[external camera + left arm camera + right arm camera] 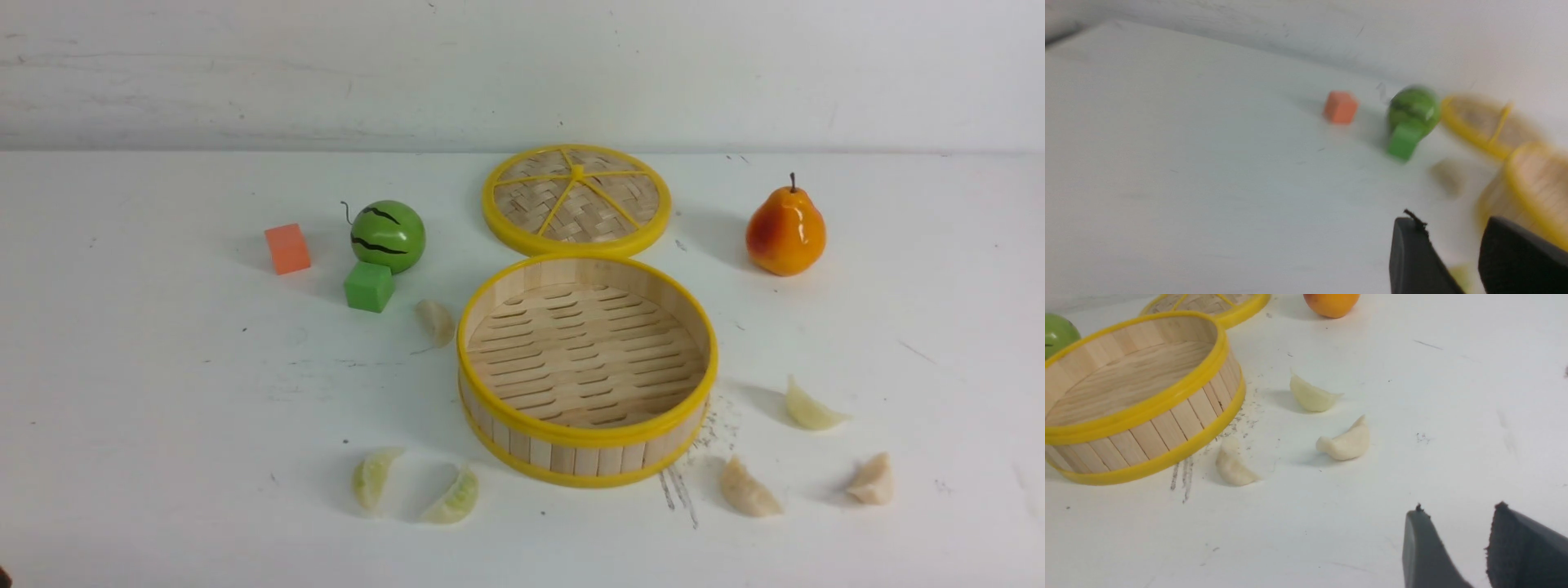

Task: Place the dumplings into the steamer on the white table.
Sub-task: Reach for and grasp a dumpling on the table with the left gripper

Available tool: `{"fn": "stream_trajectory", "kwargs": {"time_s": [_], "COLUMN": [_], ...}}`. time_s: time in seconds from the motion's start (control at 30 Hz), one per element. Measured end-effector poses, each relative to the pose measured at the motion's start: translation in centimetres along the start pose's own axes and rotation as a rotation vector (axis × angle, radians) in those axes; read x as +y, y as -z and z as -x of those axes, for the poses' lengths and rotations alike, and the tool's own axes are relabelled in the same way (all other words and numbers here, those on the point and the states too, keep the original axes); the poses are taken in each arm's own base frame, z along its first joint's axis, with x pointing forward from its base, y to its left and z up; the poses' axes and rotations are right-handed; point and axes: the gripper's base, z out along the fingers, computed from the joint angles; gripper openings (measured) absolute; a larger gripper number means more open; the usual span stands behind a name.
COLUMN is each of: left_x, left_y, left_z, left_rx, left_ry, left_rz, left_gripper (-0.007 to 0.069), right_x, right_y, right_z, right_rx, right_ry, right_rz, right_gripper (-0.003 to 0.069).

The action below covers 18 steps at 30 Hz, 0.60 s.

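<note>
All six dumplings (747, 488), soft pleated crescents, lie on the white table (163, 392) around the empty slatted-bamboo steamer (588, 437). Three cream ones sit to its right, ahead of the right gripper (1458, 510). Two pale green ones sit front-left, nearer the left gripper (1449, 222), and one cream lies just left. Both grippers' jaws stand partly apart, holding nothing.

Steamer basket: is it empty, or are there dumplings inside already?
Empty. The steamer shows a bare slatted floor; all six dumplings lie outside it on the white table.
</note>
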Motion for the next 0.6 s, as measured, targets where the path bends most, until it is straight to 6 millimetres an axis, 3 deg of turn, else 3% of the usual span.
{"fn": "stream_trajectory", "kwargs": {"time_s": [0.03, 0.1, 0.23, 0.27, 0.4, 0.6], "left_x": [0.0, -0.4, -0.3, -0.3, -0.3, -0.5], "left_y": [0.0, 0.0, 0.1, 0.1, 0.1, 0.0], "left_z": [0.1, 0.8, 1.3, 1.3, 1.2, 0.8], "left_rx": [-0.006, -0.069, -0.105, -0.106, -0.085, -0.033], "left_ry": [0.037, 0.611, 1.216, 1.295, 1.382, 1.364], "left_rz": [-0.005, -0.065, -0.117, -0.122, -0.12, -0.103], "left_gripper": [0.0237, 0.0237, 0.0237, 0.0237, 0.0237, 0.0237], "right_x": [0.0, 0.6, 1.6, 1.8, 1.9, 1.6], "right_y": [0.0, 0.0, 0.1, 0.1, 0.2, 0.2], "right_z": [0.0, -0.1, -0.1, 0.1, 0.6, 1.1], "right_rx": [0.0, 0.013, 0.045, 0.048, 0.012, -0.055], "right_ry": [-0.009, -0.198, -0.614, -0.699, -0.828, -0.855], "right_rz": [0.003, 0.062, 0.178, 0.205, 0.243, 0.239], "right_gripper": [0.024, 0.024, 0.024, 0.024, 0.024, 0.024]}}
